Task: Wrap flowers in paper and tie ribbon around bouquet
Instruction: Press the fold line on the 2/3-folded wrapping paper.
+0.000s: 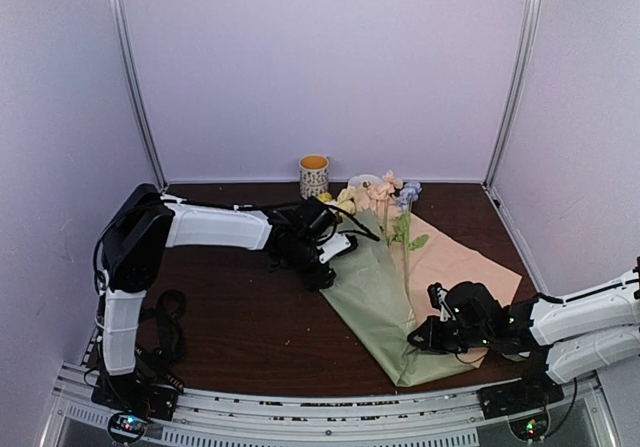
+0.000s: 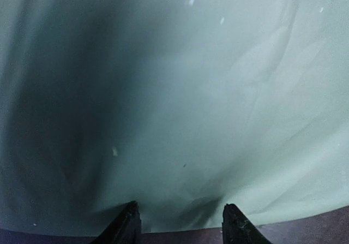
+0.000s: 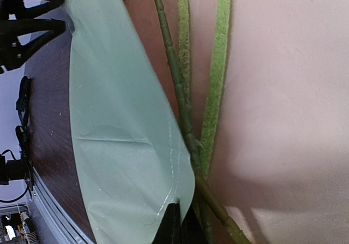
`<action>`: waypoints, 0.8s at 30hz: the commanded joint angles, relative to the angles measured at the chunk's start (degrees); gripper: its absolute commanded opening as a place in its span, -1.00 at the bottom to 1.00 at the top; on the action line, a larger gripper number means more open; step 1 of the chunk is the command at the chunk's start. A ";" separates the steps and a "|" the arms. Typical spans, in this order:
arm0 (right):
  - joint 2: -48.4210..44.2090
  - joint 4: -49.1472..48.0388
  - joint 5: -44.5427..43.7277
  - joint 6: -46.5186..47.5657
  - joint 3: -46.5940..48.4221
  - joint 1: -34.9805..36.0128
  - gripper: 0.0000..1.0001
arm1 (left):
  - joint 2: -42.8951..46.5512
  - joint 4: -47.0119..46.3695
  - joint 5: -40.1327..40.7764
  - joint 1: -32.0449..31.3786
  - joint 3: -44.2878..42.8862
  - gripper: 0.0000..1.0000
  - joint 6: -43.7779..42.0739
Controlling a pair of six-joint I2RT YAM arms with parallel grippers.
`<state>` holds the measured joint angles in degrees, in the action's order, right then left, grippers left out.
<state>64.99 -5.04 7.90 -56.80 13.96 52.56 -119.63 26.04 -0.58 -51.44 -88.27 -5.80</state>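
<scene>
In the overhead view, the left arm reaches from the left edge toward the middle of the desk (image 1: 240, 317). Its wrist view shows the left hand (image 2: 181, 227) with fingers (image 2: 128, 227) set well apart at the bottom of the frame. Nothing is pinched between them, and the sage-green sheet fills nearly everything beyond.

A patterned mug (image 1: 314, 176) stands at the upper centre, against the back wall.

Right of centre lies the paper (image 1: 375, 287), running on a slant from upper middle to lower right. Its green flap is folded over from the left, while the peach face lies bare on the right. The flowers (image 1: 385, 192) lie on it with the blooms at the upper end, past the paper's top edge. The stems (image 3: 182, 91) run down the sheet, partly under the green flap.

At the lower right, the right hand (image 3: 173, 225) is closed at the bouquet's foot. It appears to nip the edge of the green flap where that crosses the stems.

The wrap looks about half made: one side is over, the peach side is not yet folded across, and the bundle is loose. I can pick out no ribbon in any view, so the tying seems wholly left to do.
</scene>
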 commanded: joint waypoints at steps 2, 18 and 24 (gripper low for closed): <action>1.61 6.98 -1.20 1.20 -1.20 -0.82 -1.00 | -4.41 1.81 4.12 3.62 -6.77 0.08 1.01; 2.06 7.94 -0.79 2.22 -0.50 -0.80 -1.00 | -11.43 5.12 6.38 11.57 -11.82 0.09 8.04; 1.61 8.08 -0.61 2.13 -0.68 -0.87 -1.00 | -12.66 7.61 8.79 13.93 -14.30 0.09 10.49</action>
<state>65.32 -4.34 8.56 -55.48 14.48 52.21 -131.07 32.23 5.30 -39.35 -100.90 2.15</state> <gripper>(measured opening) 0.005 0.546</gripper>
